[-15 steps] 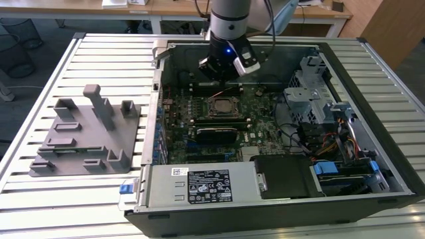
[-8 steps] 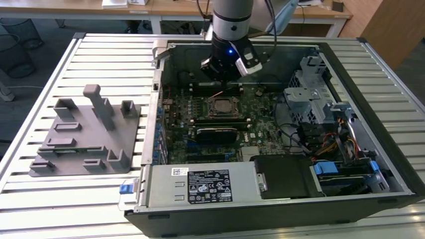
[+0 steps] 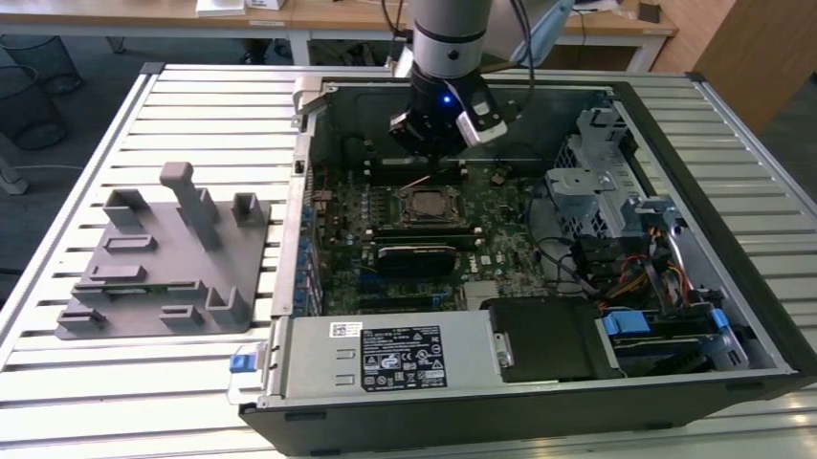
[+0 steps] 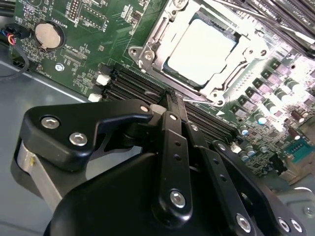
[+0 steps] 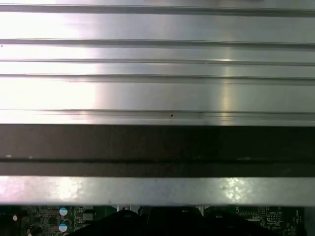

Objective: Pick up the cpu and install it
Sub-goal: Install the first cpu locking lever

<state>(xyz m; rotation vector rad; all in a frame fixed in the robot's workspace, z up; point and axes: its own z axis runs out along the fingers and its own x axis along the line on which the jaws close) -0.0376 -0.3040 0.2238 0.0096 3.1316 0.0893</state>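
The cpu is a small flat square with a shiny white metal top. It sits inside the metal-framed socket on the green board, in the open computer case. My gripper hangs just beside it, black fingers pressed together, holding nothing.

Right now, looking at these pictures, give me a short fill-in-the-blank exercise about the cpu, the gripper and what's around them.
1. The cpu lies inside the metal-framed ____ on the motherboard.
2. In the second wrist view, the gripper has its fingers ____, with nothing between them.
3. In the exterior view, the grey plastic fixture stands on the slatted table to the exterior view's ____ of the computer case.

Missing words: socket; shut; left
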